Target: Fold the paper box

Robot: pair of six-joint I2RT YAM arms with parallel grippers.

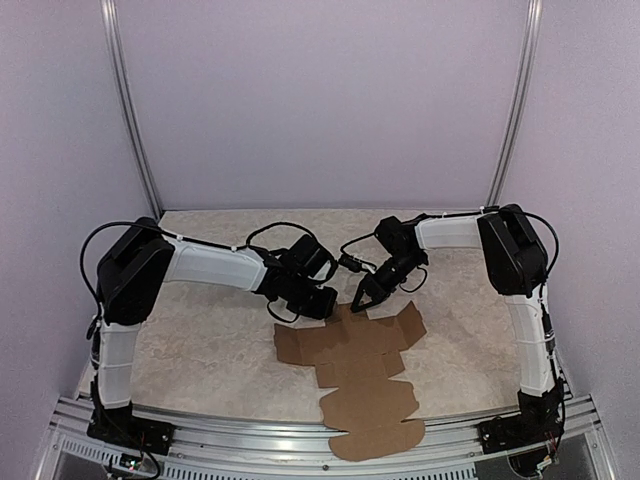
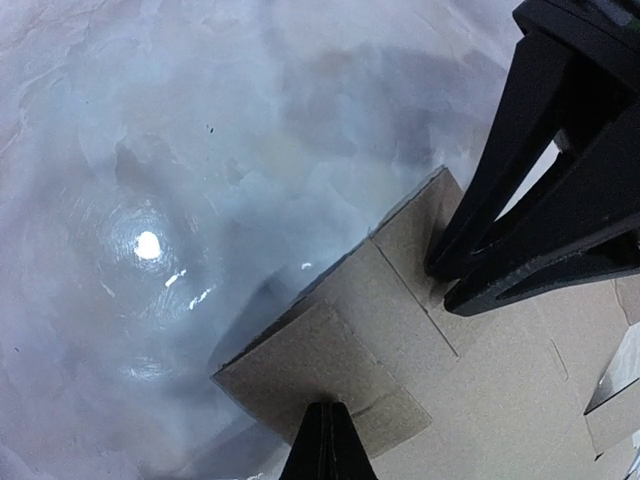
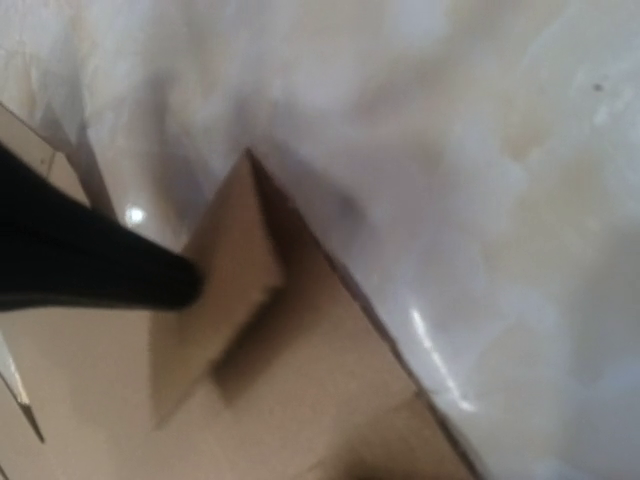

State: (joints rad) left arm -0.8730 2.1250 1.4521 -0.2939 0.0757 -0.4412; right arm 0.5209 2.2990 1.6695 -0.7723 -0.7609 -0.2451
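Now, left gripper (image 2: 325,442): shut, pressing on raised box (image 1: 365,375) flap (image 2: 315,365)
right gripper (image 2: 445,288): on crease — cannot tell grip
risk: flap could slip, box skid — fold flattens

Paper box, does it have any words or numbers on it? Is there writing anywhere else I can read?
There is none to read.
Paper box: plain brown cardboard with no words, numbers or signs in any of the three views.
Table: a bare, mottled top with no writing.
The right wrist view is blurred, but no print shows there either.
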